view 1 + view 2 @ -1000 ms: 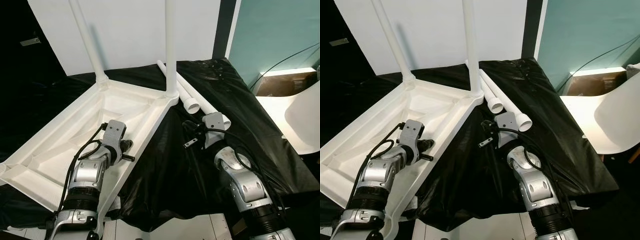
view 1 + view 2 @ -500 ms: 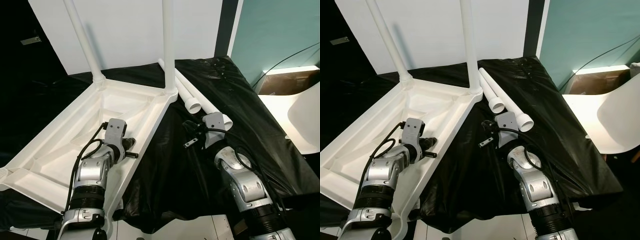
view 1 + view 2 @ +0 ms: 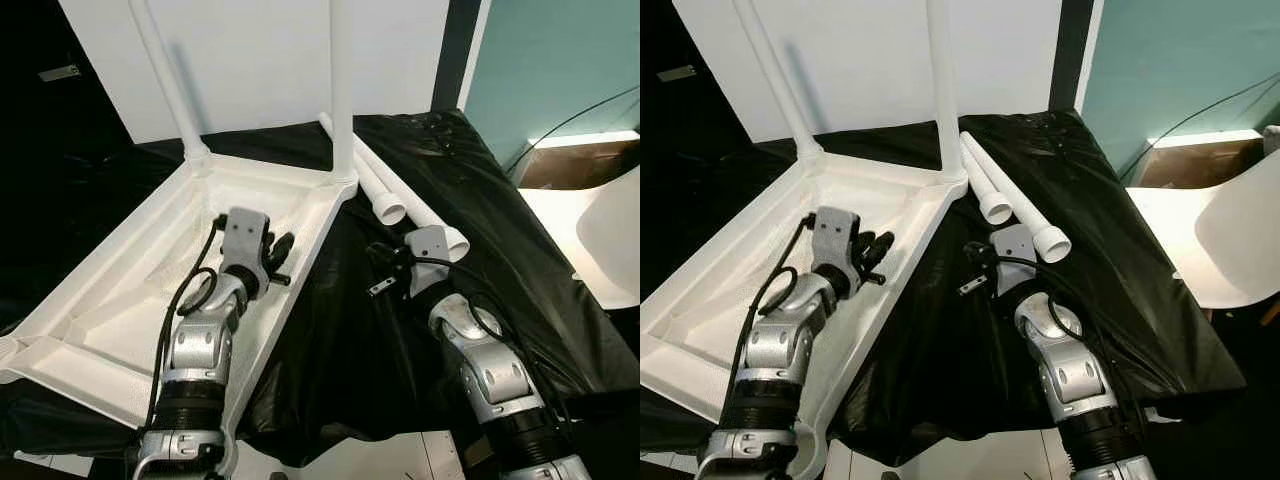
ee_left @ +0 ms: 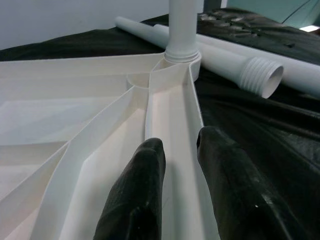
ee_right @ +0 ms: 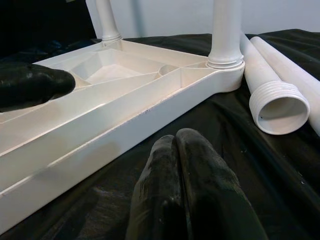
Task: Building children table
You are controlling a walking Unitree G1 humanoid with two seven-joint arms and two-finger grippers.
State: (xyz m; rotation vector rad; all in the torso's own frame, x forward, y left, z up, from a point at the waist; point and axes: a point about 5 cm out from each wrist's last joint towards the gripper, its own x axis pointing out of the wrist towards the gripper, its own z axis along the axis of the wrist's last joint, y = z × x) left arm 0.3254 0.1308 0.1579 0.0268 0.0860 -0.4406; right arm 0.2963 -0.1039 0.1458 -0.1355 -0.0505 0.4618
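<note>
Right wrist view: my right gripper has its jaws pressed together with nothing between them, low over the black sheet on the desk.
Left gripper: I read its jaws as slightly parted, empty, held above the upturned tabletop along the edge nearest the right arm.
Tabletop: white plastic, lying underside up on the desk, mostly before my left arm; one corner points toward the middle of the scene.
Fitted legs: two already stand upright in sockets at the far corners, one at the near-centre corner, the other farther left.
Loose legs: two white tubes lie side by side on the sheet just beyond the right gripper, threaded open ends toward me, long axes running away and slightly leftward.
Key relation: I judge the right arm clearly nearer the loose legs, which lie ahead of its jaws almost end-on; a grasp across a tube would need the jaws opened and turned crosswise.
Far side: a white wall panel behind the desk, a white chair off to the right.
</note>
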